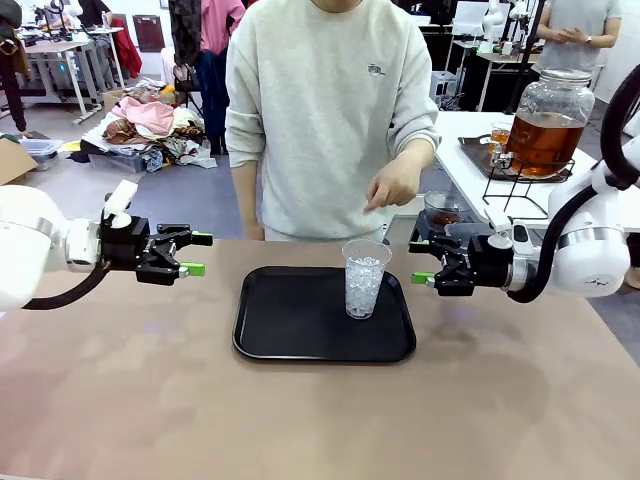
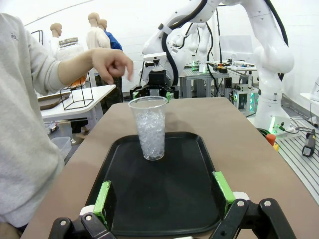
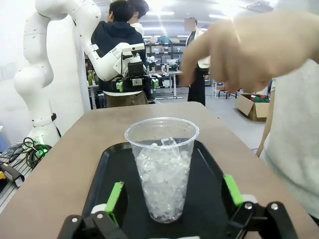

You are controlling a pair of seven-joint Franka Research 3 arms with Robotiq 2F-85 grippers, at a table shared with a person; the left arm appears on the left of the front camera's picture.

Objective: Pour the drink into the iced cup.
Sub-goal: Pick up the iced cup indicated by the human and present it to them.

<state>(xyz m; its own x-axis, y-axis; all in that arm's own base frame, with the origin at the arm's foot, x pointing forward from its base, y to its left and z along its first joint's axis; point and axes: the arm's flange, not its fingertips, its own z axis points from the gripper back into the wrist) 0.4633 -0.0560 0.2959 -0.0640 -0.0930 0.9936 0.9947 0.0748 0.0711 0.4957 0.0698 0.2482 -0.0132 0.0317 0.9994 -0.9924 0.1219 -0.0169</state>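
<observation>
A clear plastic cup filled with ice stands upright on the right half of a black tray. The amber drink sits in a big glass dispenser jar with a silver lid, on a wire stand on a side table at the far right. My left gripper hovers open to the left of the tray. My right gripper hovers open just right of the cup. The left wrist view shows the cup beyond the open pads. In the right wrist view the cup stands close, in line with the open fingers.
A person stands at the far edge of the table, one hand hanging above and behind the cup. A small container sits behind my right gripper. A second tray lies beside the jar's stand. Bare tabletop lies in front of the tray.
</observation>
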